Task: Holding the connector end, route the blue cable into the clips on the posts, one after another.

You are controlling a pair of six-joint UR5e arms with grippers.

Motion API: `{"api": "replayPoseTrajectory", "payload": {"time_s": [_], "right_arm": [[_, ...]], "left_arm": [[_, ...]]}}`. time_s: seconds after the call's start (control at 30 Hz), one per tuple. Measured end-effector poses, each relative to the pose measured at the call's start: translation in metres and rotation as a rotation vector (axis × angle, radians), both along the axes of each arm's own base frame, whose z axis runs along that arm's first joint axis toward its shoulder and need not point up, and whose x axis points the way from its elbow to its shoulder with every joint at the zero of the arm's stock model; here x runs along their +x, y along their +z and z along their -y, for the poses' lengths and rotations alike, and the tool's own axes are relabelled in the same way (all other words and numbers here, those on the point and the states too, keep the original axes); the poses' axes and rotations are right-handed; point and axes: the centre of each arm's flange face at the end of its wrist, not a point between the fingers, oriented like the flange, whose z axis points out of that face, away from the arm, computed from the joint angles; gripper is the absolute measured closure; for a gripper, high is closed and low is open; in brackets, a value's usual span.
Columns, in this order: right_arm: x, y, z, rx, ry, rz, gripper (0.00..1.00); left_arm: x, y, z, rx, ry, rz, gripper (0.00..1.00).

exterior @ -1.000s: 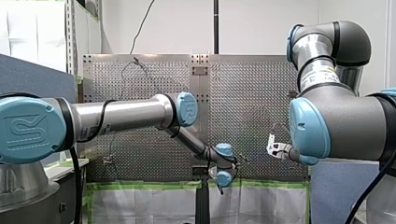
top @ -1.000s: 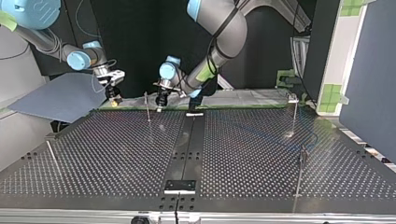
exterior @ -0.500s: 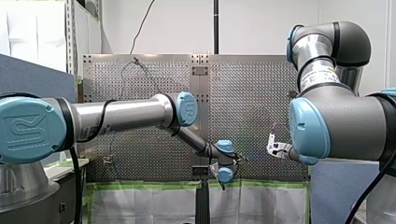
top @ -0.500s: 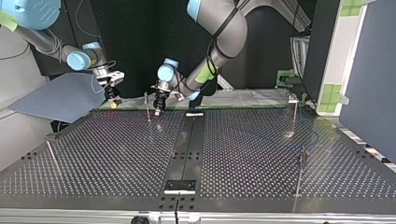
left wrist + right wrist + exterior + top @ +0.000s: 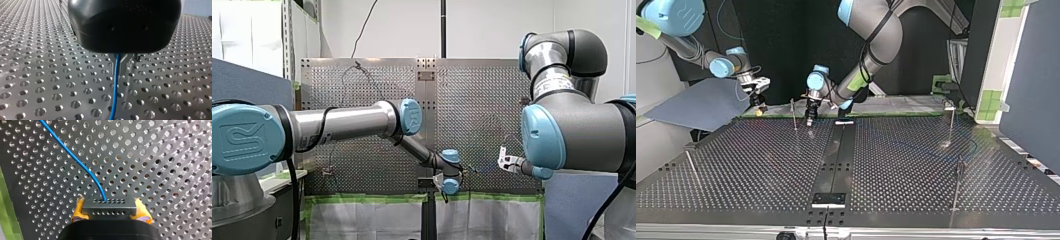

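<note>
In the left wrist view the thin blue cable [image 5: 115, 92] runs between my left gripper's [image 5: 121, 67] metal fingers, which are shut on it just above the perforated plate. My right gripper [image 5: 110, 210] grips a grey connector block [image 5: 109, 206] between its yellow pads, and the blue cable [image 5: 75, 160] leaves the block's face and curves away over the plate. In the top view my left gripper [image 5: 809, 119] hangs beside a thin post [image 5: 793, 115] at the plate's far edge. My right gripper [image 5: 758, 104] hovers further to that view's left.
More thin posts stand on the perforated table [image 5: 761, 165]: one at the top view's far right [image 5: 952, 122], one nearer at the right [image 5: 958, 185], and a leaning one at the left [image 5: 691, 167]. A grey panel [image 5: 696, 105] lies behind my right gripper.
My left gripper has shifted a little along the plate's far edge by the post, higher in the front view. My right gripper has drifted slightly. Both grips hold.
</note>
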Motion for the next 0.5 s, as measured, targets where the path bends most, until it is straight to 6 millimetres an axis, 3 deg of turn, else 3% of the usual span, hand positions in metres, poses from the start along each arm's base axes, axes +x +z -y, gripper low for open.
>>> {"api": "replayPoseTrajectory", "payload": {"time_s": [0.5], "right_arm": [[0.001,-0.007,0.019,0.002,0.002,-0.003,1.00]], "left_arm": [[0.005,0.000,-0.006,0.012,0.023,0.004,1.00]]}}
